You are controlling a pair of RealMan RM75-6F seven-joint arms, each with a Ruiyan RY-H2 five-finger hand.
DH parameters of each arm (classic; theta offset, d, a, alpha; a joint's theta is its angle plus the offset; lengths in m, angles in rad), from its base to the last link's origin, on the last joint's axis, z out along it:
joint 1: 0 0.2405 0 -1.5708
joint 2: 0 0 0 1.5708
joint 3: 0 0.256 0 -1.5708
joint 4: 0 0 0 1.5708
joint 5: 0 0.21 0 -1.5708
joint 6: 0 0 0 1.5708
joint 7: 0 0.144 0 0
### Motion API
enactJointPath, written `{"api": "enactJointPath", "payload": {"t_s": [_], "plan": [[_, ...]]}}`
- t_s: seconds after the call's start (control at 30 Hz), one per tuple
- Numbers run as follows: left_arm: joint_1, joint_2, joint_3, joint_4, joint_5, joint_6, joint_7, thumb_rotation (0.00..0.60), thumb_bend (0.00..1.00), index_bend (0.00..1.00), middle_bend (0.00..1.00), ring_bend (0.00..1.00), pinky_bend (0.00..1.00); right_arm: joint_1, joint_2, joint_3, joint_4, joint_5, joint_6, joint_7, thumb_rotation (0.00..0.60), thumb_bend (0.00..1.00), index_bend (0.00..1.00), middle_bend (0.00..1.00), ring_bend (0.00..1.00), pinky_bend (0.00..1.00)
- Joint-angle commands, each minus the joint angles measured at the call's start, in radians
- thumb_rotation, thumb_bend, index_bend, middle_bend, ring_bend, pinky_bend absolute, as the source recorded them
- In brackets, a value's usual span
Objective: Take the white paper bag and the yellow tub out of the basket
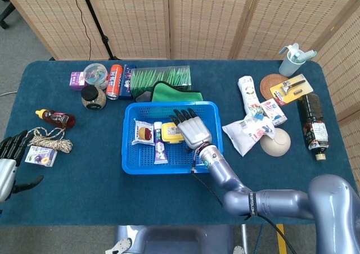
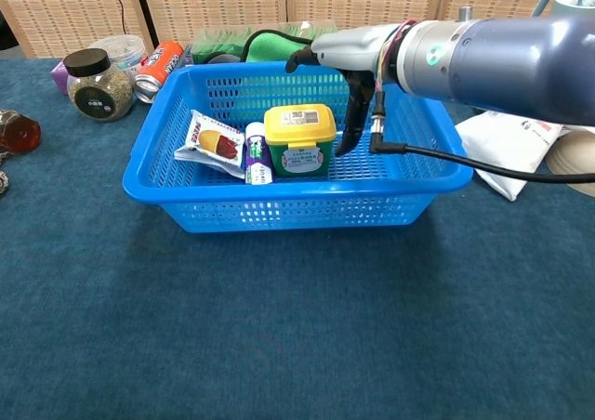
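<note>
**Head view: right hand over yellow tub, grip not confirmed**

Head view has the right hand (image 1: 193,129) inside the blue basket (image 1: 208,160), palm down, covering only the right end of the yellow tub (image 1: 170,131); the rest of the tub shows. Chest view is clearer: yellow tub (image 2: 299,139) sits upright on the basket floor, right hand (image 2: 351,67) above and just right of it, one dark finger hanging down beside the tub's right wall. Fingers look spread, nothing in them. Can't tell if that finger touches the tub.

White paper bag (image 1: 246,131) is already out, lying on the bench right of the basket, beside a beige bowl (image 1: 275,142). In the chest view the bag is partly hidden behind the right forearm.

Still in the basket: snack packet (image 1: 144,133) and a small tube (image 1: 160,148), left of the tub.

Left hand (image 1: 10,161) is at the frame's left edge, partly cut off, fingers apart, holding nothing. Not visible in chest view.
</note>
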Motion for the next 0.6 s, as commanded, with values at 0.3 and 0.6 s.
{"api": "enactJointPath", "payload": {"t_s": [0.3, 0.6], "plan": [[-0.002, -0.003, -0.002, -0.003, -0.009, -0.004, 0.010, 0.600, 0.15, 0.00, 0.00, 0.00, 0.00, 0.029, -0.081, -0.005, 0.119, 0.050, -0.068, 0.017, 0.600, 0.00, 0.00, 0.00, 0.00, 0.05], [-0.005, -0.004, -0.007, -0.003, -0.025, -0.013, 0.012, 0.600, 0.15, 0.00, 0.00, 0.00, 0.00, 0.031, -0.146, -0.003, 0.216, 0.025, -0.084, 0.049, 0.600, 0.01, 0.02, 0.08, 0.08, 0.26]]}}
